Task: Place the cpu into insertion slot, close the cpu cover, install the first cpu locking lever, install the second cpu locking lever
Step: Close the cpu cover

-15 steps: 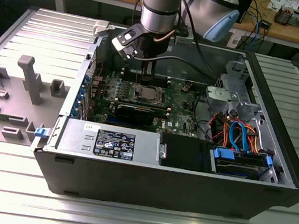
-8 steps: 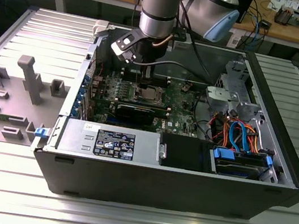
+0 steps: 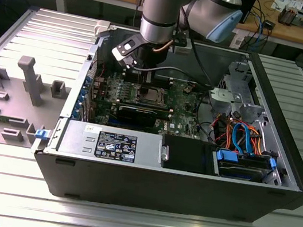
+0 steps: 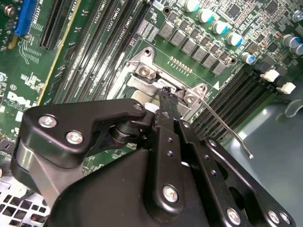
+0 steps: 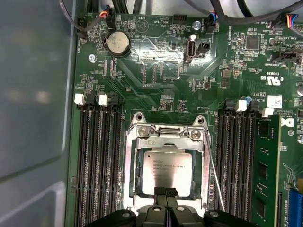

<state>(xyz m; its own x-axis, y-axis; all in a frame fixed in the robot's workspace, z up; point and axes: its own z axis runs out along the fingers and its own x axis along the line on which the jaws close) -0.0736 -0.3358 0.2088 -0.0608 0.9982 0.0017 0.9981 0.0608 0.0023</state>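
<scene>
The cpu (image 5: pixel 168 164), a dull silver square, lies flat in the insertion slot (image 3: pixel 151 95); the slot's contact field is hidden beneath it. The cpu cover (image 5: pixel 165 143), a silvery frame, lies down around the chip. A thin wire locking lever (image 5: pixel 214 172) stands loose along one side of the socket, and its free end (image 4: pixel 226 128) sticks out over the memory slots. My gripper (image 5: pixel 165 191) is shut with its black tips together at the socket's edge, and the tip (image 4: pixel 165 92) touches the metal bracket. In the exterior view the gripper (image 3: pixel 145 80) hangs straight over the socket.
Black memory slots (image 5: pixel 97 161) flank the socket, with a green module (image 5: pixel 265 165) in one. A coin battery (image 5: pixel 117 42) sits further along the board. The open case holds a power supply (image 3: pixel 112 142) and cabled drive bays (image 3: pixel 241 134). A grey fixture (image 3: pixel 29 78) stands on the exterior view's left.
</scene>
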